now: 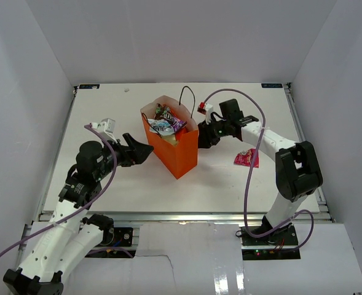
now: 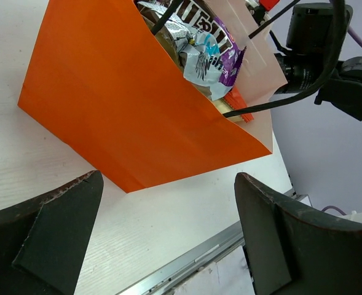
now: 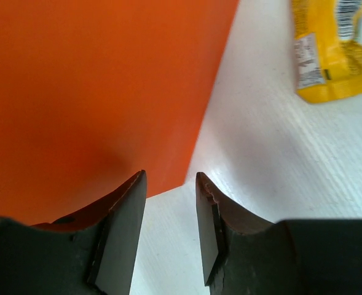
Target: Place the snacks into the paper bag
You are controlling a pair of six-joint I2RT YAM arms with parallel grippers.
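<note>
One paper bag (image 1: 181,152), one pink packet (image 1: 246,158) outside — left gripper (image 2: 168,178) agape, right gripper (image 3: 170,178) half-parted, empty.

The orange paper bag (image 3: 94,80) fills the upper left, its flat wall ending in a corner edge that runs down to the white table (image 3: 273,160). The right hand (image 3: 169,178) sits close by the bag's bottom corner, its dark fingers (image 3: 122,227) slightly apart with only table between them. At far right lies a yellow packet (image 3: 328,55), cut off by the frame.
</note>
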